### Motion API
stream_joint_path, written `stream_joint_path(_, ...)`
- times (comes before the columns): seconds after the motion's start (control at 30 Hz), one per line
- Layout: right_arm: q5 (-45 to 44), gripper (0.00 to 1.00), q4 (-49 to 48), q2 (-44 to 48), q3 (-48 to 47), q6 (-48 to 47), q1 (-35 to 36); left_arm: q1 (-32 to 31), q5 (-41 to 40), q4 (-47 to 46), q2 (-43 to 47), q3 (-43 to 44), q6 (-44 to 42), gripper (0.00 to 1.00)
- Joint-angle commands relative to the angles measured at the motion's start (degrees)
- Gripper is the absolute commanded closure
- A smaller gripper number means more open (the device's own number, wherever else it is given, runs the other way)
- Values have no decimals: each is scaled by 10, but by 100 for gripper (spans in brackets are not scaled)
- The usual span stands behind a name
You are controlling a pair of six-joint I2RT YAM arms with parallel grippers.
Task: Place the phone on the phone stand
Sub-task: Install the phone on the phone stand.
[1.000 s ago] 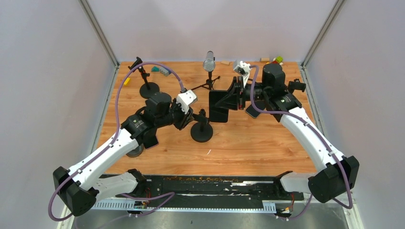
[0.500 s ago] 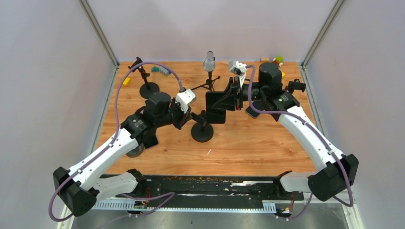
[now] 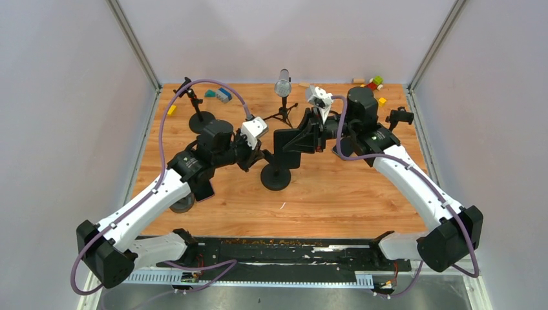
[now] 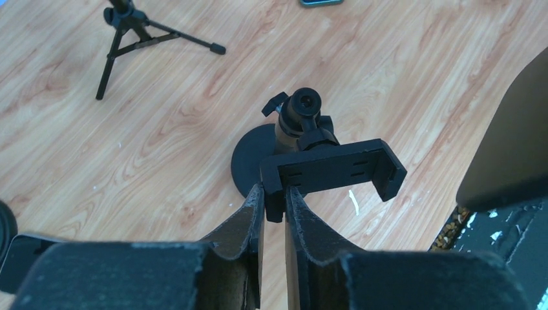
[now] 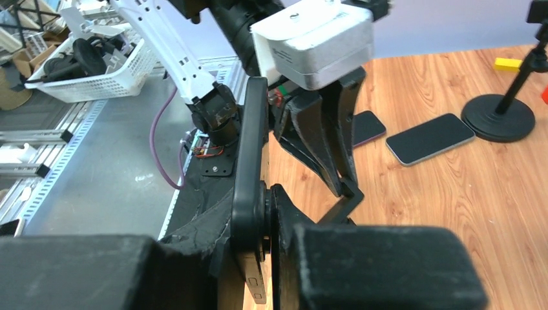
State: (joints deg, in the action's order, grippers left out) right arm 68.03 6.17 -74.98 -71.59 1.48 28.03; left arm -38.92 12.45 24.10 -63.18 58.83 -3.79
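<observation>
The black phone stand [image 3: 276, 175] stands mid-table on a round base, with its clamp bracket [image 4: 333, 171] up on a ball joint. My left gripper [image 4: 274, 195] is shut on the left claw of that bracket, and in the top view the left gripper [image 3: 262, 155] sits just left of the stand. The dark phone [image 3: 294, 143] hangs on edge just above and right of the stand, with my right gripper [image 3: 315, 132] shut on it. In the right wrist view the phone [image 5: 249, 161] is edge-on between the fingers of the right gripper [image 5: 258, 200], and the left arm's fingers [image 5: 323, 142] are right behind it.
A microphone on a tripod [image 3: 283, 87] stands behind the stand. Another round-based stand [image 3: 200, 119] is back left and a small one [image 3: 400, 117] far right. Toy blocks [image 3: 375, 82] lie at the back right. Two spare phones [image 5: 430, 139] lie flat on the wood.
My left gripper has closed onto the stand's bracket. The right arm has carried the phone slightly left, closer to the stand.
</observation>
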Motion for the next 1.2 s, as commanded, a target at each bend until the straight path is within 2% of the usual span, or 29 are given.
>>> stream_joint_path(0.0, 49, 100, -56, -5, -4, -43, 20, 0, 84, -13, -18, 25, 0, 100)
stream_joint_path(0.27, 65, 100, -56, -50, -25, -96, 60, 13, 155, -33, -32, 29, -4, 100)
stream_joint_path(0.63, 89, 100, -56, -137, -71, -127, 101, 43, 183, -49, -26, 0, 3, 100)
stream_joint_path(1.17, 64, 100, -75, -144, -50, -177, 106, 50, 206, -62, -28, -12, 14, 100)
